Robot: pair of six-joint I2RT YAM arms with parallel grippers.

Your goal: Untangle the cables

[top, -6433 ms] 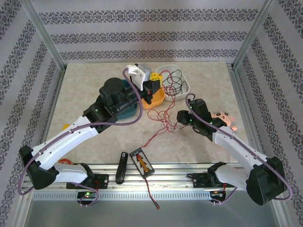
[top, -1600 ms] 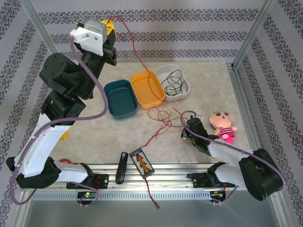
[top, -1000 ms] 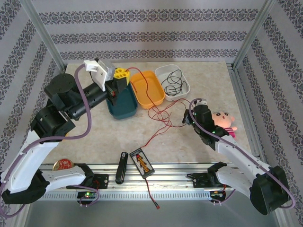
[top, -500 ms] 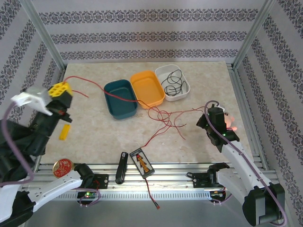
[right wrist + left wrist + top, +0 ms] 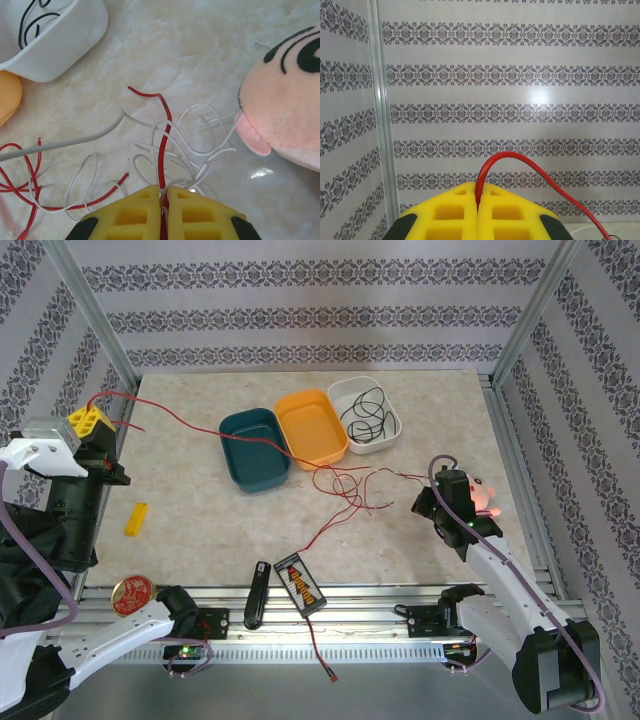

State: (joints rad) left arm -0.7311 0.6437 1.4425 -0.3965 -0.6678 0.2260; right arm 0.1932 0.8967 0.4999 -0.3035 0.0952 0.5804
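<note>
My left gripper (image 5: 90,418) is raised at the far left, its yellow fingers (image 5: 445,215) shut on the red cable (image 5: 520,159). That red cable (image 5: 345,478) stretches from there across the teal bin to a tangle at mid-table. My right gripper (image 5: 422,502) is low beside the tangle, shut (image 5: 164,189) on a loop of the whitish cable (image 5: 200,150). A red strand (image 5: 164,145) runs into the same gap; whether it is pinched is unclear. The black cable (image 5: 365,420) lies coiled in the white bin (image 5: 392,420).
A teal bin (image 5: 232,465) and an orange bin (image 5: 312,428) stand left of the white one. A pink plush doll (image 5: 485,502) lies just right of my right gripper. A black orange-striped device (image 5: 300,582), a black bar (image 5: 257,593) and a yellow block (image 5: 135,518) lie near the front.
The left arm swung from over the teal bin out to the far left, dragging the red cable taut across the table. The right gripper shifted right towards the doll and closed on the tangle.
</note>
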